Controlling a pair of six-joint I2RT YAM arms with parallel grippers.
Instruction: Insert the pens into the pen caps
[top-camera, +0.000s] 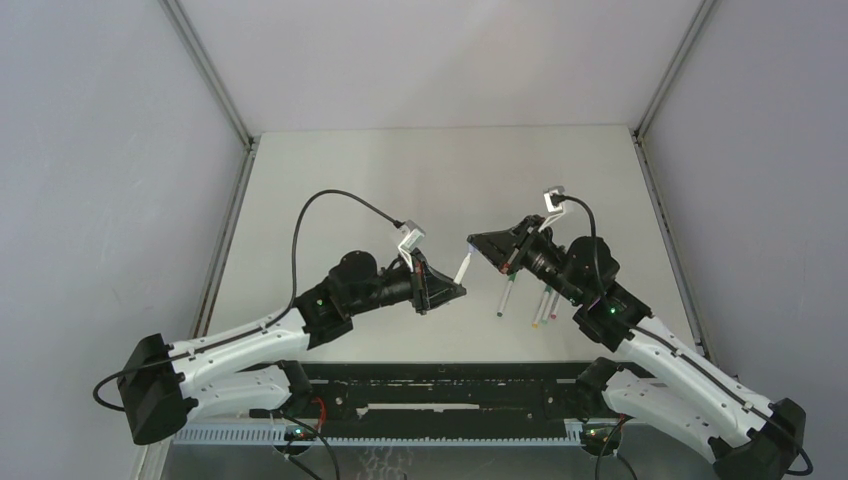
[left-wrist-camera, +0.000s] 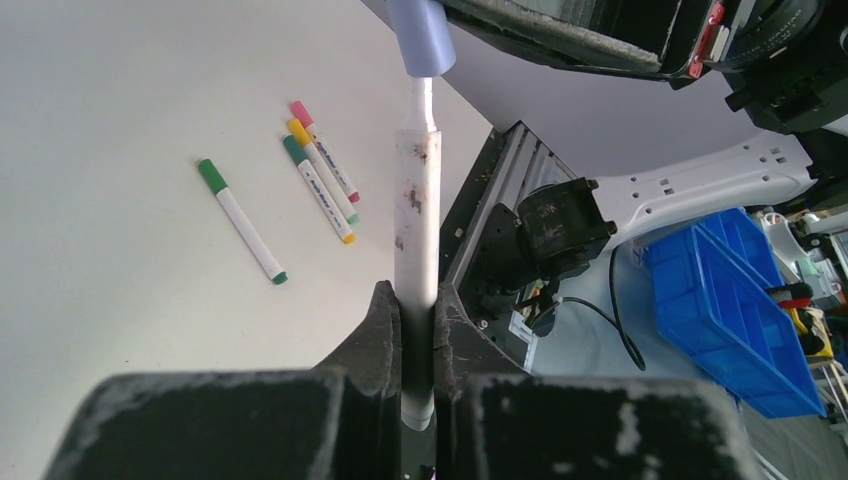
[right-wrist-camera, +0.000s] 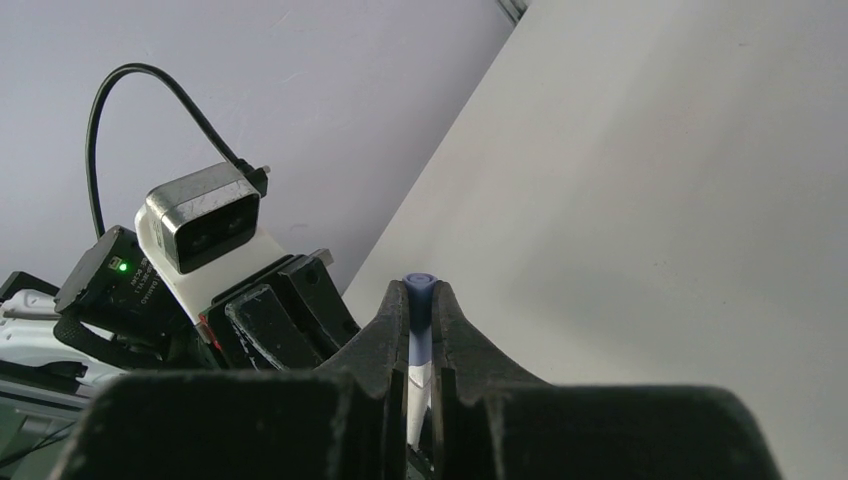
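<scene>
**Left arm.** Your left gripper (left-wrist-camera: 410, 312) is pressed together on the lower part of a white pen (left-wrist-camera: 417, 215). The pen stands out beyond the fingers, nib end leading. Holding it low leaves most of the barrel free, so the nib end can reach the cap without the two grippers fouling each other.

**Right arm.** Your right gripper (right-wrist-camera: 422, 312) is pinching the blue cap (left-wrist-camera: 421, 35) by its sides, so the open mouth faces the pen. Pen and cap are both held in the air over the middle of the table (top-camera: 420, 180), between the two arms.

**Alignment.** In the left wrist view the narrow neck of the pen runs straight into the cap's mouth, in line with it. The wider shoulder of the barrel is apart from the cap's rim, so I judge the cap started but not seated. You need a straight push along the barrel. Any sideways offset risks the pen slipping in its grip.

**Other items.** Four other pens (left-wrist-camera: 325, 185) lie on the table towards the near edge, right of the middle, beside the right arm. Three lie close side by side, and a green-capped pen (left-wrist-camera: 243, 222) lies a little apart. Each shows a coloured cap on one end, so I judge them finished and the blue one the last.
</scene>
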